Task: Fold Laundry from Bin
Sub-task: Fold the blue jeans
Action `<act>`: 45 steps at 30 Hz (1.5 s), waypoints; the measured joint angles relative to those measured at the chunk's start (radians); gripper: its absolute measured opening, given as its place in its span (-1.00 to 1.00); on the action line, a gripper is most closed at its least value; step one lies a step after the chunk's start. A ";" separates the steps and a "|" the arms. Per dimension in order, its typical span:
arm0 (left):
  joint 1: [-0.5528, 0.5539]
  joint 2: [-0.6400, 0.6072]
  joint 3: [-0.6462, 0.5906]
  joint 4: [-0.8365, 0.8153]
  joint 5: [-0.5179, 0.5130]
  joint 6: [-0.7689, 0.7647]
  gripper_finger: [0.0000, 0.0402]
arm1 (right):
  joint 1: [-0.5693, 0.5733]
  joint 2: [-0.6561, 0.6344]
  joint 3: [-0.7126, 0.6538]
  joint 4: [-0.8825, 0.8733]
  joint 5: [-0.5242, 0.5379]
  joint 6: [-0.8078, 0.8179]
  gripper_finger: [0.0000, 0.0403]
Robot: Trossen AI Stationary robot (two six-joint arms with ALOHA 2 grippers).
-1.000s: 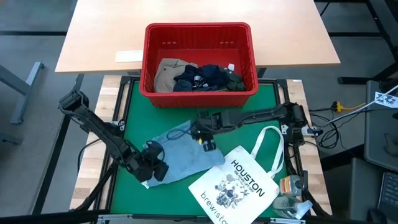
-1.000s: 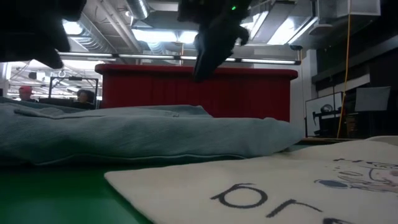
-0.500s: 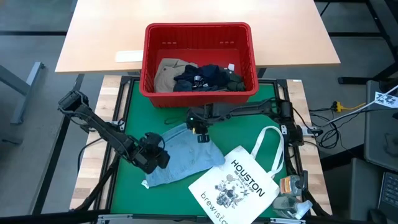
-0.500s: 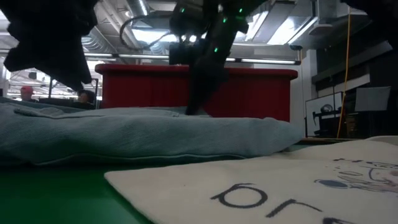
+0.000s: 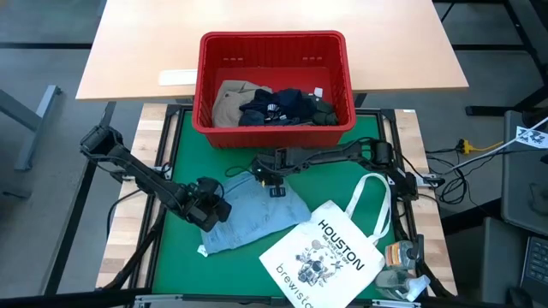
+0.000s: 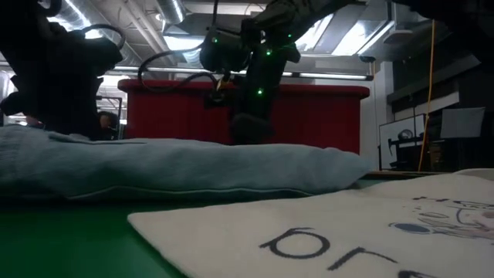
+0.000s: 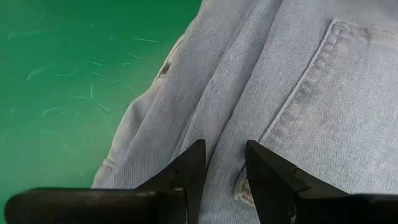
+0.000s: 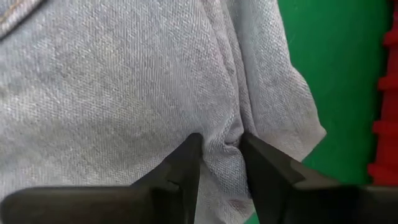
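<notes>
We see the green mat covering the work table, with a wooden table beyond it. The red bin sits at the far edge of the mat, straddling both surfaces, and holds the khaki garment, the navy garment and the dark green garment bunched together. Near the front right lies the white tote bag printed "HOUSTON", overlapping the light blue denim garment, which lies spread on the mat in front of the bin. We find the left gripper at the denim's left edge, its fingers a narrow gap apart over the denim. The right gripper is at the denim's far edge, near the bin, its fingers starting to close on a ridge of the cloth.
</notes>
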 joint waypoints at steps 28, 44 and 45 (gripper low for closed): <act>-0.002 0.000 0.000 0.008 -0.072 -0.070 -0.45 | -0.012 -0.024 0.186 -0.009 0.047 -0.010 -0.97; -0.024 -0.006 0.000 0.006 -0.068 -0.043 -0.45 | -0.030 0.005 0.159 0.031 0.144 -0.028 -0.55; -0.024 -0.009 0.006 -0.004 -0.066 -0.030 -0.45 | -0.030 0.005 0.159 0.028 0.174 -0.030 -0.49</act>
